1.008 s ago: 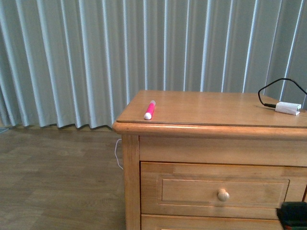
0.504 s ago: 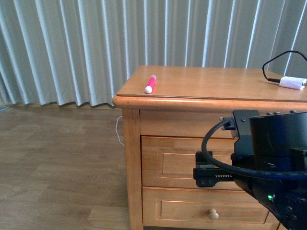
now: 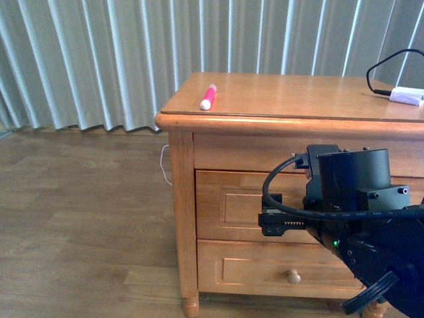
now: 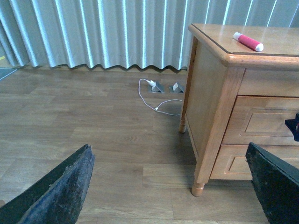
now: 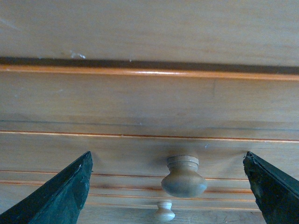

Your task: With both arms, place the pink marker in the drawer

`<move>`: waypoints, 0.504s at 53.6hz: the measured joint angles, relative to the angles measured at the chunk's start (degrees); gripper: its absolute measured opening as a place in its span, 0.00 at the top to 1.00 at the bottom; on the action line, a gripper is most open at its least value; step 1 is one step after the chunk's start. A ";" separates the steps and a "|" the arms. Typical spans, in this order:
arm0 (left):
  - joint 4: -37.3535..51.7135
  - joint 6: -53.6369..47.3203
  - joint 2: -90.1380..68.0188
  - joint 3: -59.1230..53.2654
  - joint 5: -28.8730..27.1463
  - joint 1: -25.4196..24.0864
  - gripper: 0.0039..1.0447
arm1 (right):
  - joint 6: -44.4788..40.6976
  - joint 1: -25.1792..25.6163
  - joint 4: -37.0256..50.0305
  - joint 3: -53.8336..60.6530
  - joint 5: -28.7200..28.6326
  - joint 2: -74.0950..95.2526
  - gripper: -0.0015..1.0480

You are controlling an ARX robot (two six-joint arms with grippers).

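Facing the closed drawer (image 3: pixel 225 207), the right arm (image 3: pixel 354 212) reaches level, right end effector (image 5: pixel 167 155) spread wide, empty, the knob (image 5: pixel 183 176) untouched between its fingers. The left end effector (image 4: pixel 168 147) is equally open and empty. The pink marker (image 3: pixel 208 97) lies on the surface (image 3: pixel 298 99) above.

Pink marker (image 3: pixel 208 97) atop dresser (image 3: pixel 285 101), above drawer (image 3: pixel 226 207)

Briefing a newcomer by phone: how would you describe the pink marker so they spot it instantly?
Find the wooden dresser before the pale curtains. The pink marker lies on its top near the left end. It is bright pink, unlike the white, cabled adapter at the right.
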State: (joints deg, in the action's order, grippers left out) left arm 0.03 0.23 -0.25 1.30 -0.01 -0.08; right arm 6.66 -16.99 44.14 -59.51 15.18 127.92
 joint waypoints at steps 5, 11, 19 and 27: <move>0.00 0.00 0.00 0.00 0.00 0.00 0.06 | 0.07 0.09 0.02 -0.24 0.00 0.70 0.09; 0.00 0.00 0.00 0.00 0.00 0.00 0.06 | 0.07 0.15 0.02 -0.35 0.07 0.96 0.09; 0.00 0.00 0.00 0.00 0.00 0.00 0.06 | 0.22 0.59 0.00 -0.44 0.81 0.98 0.28; 0.00 0.00 0.00 0.00 0.00 0.00 0.06 | 0.07 0.76 -0.96 -0.66 0.76 1.01 0.53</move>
State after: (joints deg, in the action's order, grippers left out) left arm 0.03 0.23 -0.25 1.30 -0.01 -0.08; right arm 6.72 -16.23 43.18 -60.16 15.94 128.92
